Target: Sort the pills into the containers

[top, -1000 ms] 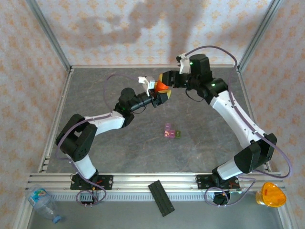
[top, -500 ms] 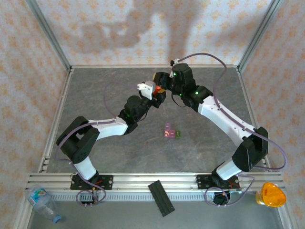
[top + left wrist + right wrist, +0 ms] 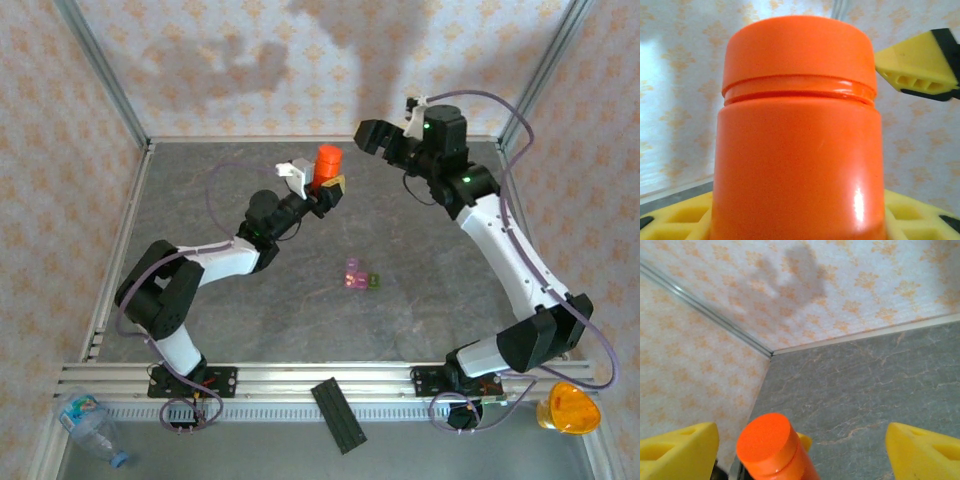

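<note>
The glossy orange cylindrical plastic bottle (image 3: 327, 163), cap on, stands upright in the left gripper (image 3: 328, 188), jaws pinching its lower body above the grey surface (image 3: 420, 300). The right gripper (image 3: 371, 138) hangs near it, jaws spread. It looks light, rigid and slick, so I'd grab the cap's side. The tiny joined pink-purple and green plastic boxes (image 3: 358, 277) sit mid-surface and probably slide easily.

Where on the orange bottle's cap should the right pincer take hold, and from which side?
Probably the cap's round side wall, above the seam, coming in from the right. The left pincer holds the orange bottle upright by its body, leaving the cap free, and the right pincer is open.
</note>
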